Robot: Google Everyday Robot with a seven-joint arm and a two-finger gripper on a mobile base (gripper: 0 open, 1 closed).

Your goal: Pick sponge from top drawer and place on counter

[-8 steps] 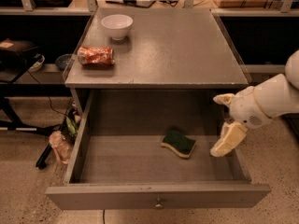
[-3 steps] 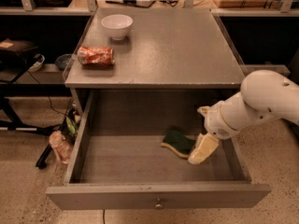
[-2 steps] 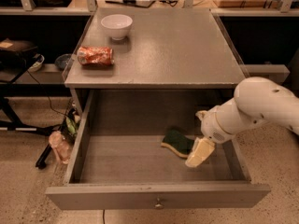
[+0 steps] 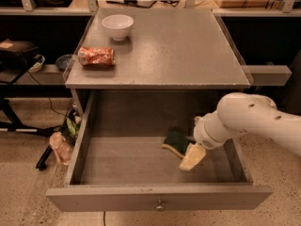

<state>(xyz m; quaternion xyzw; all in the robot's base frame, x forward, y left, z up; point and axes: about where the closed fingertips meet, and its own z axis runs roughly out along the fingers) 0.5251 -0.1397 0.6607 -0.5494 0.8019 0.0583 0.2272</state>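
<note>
The sponge, dark green over a yellow layer, lies on the floor of the open top drawer, right of the middle. My gripper reaches in from the right on a white arm and sits at the sponge's right end. It is open, with one cream finger in front of the sponge and the other showing only as a small tip behind it. The sponge rests on the drawer floor. The counter is the grey top above the drawer.
A white bowl and a crushed red can stand on the counter's left side. The drawer front carries a small round knob. Cables, a stand and bags sit on the floor to the left of the cabinet.
My gripper has moved left and down inside the drawer, from its right wall to the sponge's right end. The sponge has not moved.
</note>
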